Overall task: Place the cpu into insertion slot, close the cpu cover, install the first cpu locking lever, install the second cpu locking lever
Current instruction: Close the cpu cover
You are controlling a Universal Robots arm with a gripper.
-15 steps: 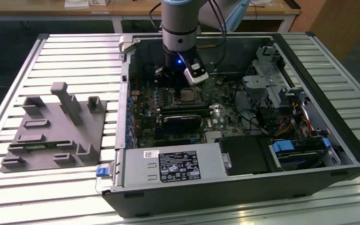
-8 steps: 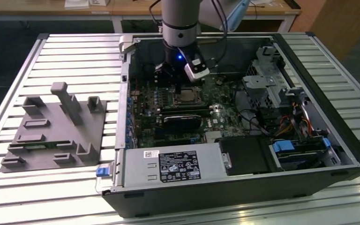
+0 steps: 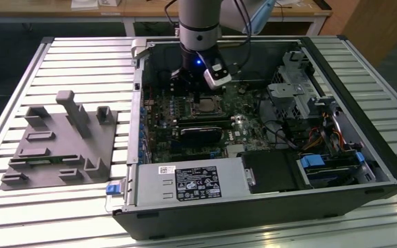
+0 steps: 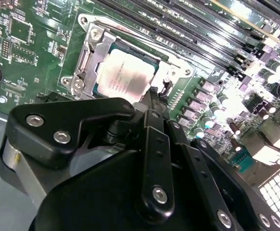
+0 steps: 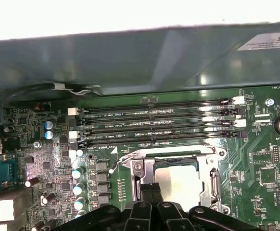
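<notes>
The cpu [image 5: 183,182] lies flat in the insertion slot [image 3: 204,107] on the green motherboard, its pale face [image 4: 124,77] showing through the window of the cpu cover [image 5: 213,185]. The silvery cover frame [image 4: 88,54] lies down over it. A thin wire locking lever [image 5: 123,159] runs along one side of the socket, and a lever end [image 4: 167,85] stands up by the fingertips. My gripper [image 5: 150,188] is shut, fingertips together at the socket's edge beside the cpu, with nothing seen between them. In the exterior view the gripper [image 3: 197,95] hangs just over the socket.
Long black memory slots [image 5: 154,127] run beside the socket. The open computer case [image 3: 350,103] walls the board in, with a drive cage and cables at the exterior view's right. A grey parts fixture [image 3: 60,139] sits on the slatted table at the exterior view's left.
</notes>
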